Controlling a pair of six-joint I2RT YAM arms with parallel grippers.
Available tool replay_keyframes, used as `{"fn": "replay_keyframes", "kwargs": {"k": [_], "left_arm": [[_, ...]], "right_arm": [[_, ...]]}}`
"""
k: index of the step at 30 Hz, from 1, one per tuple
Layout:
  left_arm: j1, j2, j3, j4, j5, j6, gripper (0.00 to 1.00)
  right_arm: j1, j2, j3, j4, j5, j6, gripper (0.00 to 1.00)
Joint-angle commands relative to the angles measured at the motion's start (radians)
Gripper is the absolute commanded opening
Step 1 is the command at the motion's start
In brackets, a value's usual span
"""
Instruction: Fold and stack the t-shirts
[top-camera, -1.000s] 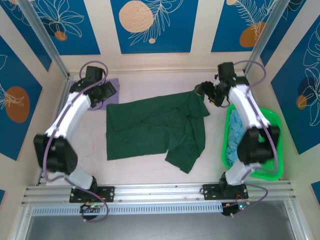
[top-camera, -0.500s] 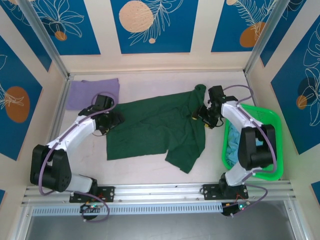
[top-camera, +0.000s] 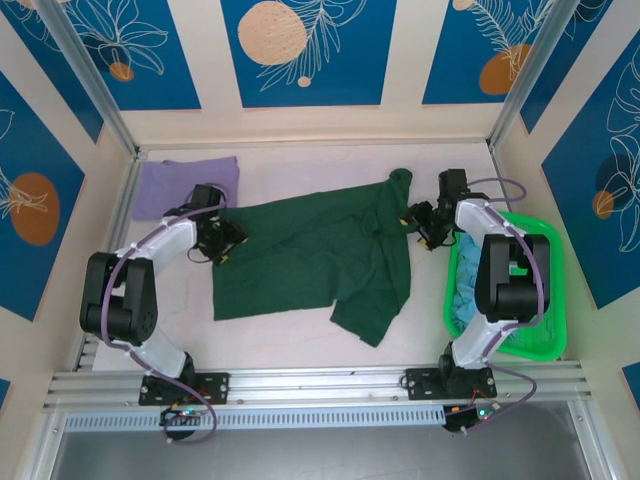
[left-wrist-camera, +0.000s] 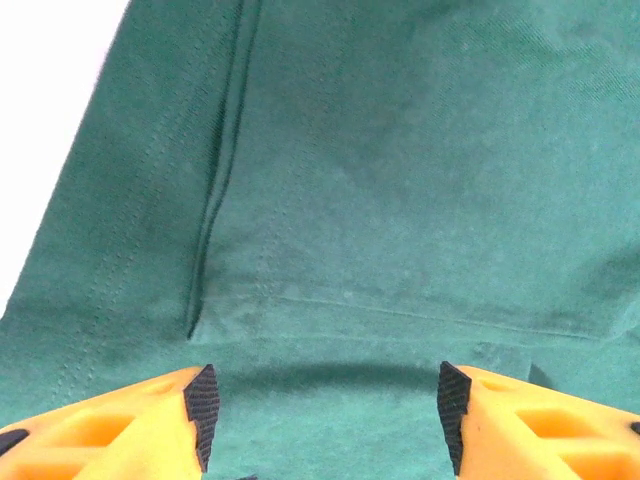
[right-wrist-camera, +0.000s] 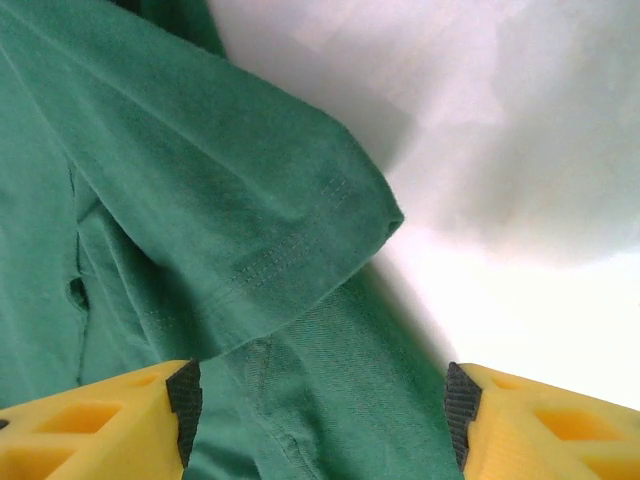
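The dark green short-sleeved cloth t-shirt (top-camera: 310, 255) lies spread and wrinkled across the middle of the pale table (top-camera: 300, 165) in the top external view. One sleeve reaches toward the far right, and a loose flap hangs toward the near edge. A lavender-purple cloth t-shirt (top-camera: 170, 185) lies flat in the far left corner, apart from the green one. At the right edge stands a bright green plastic basket (top-camera: 548, 300) with light blue cloth t-shirts (top-camera: 465, 290) bunched inside it. The left end effector (top-camera: 230, 241) sits low at the green shirt's far left corner. The right end effector (top-camera: 417, 216) sits beside the shirt's far right sleeve, between that sleeve and the basket.

In the left wrist view, the left end effector's two yellow fingers, with their black pads (left-wrist-camera: 203, 415), stand well apart. Green cloth spans the gap between them, with a stitched hem and a lengthwise fold running across it. A strip of bare table shows at the upper left.

In the right wrist view, the right end effector's yellow fingers and dark pads (right-wrist-camera: 184, 400) are likewise spread wide and grip nothing. The hemmed end of the green sleeve lies ahead of them, draped over more of the shirt, with bare table to its right.
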Motion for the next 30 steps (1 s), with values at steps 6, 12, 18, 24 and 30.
{"fn": "replay_keyframes", "kwargs": {"k": [6,12,18,24,30], "left_arm": [[0.049,0.058,0.028,-0.016,0.051,0.051,0.64],[0.06,0.106,0.037,0.018,0.064,0.009,0.62],[0.058,0.116,0.036,0.009,0.043,-0.006,0.57],[0.059,0.151,0.056,-0.004,0.034,0.009,0.45],[0.06,0.177,0.093,-0.033,0.008,0.038,0.34]], "right_arm": [[-0.021,0.072,0.084,0.02,-0.024,-0.024,0.56],[-0.024,0.169,0.168,-0.02,-0.034,-0.024,0.5],[-0.026,0.189,0.186,-0.032,-0.04,-0.036,0.43],[-0.027,0.208,0.188,-0.02,-0.047,-0.043,0.34],[-0.024,0.221,0.187,-0.02,-0.046,-0.027,0.24]]}}
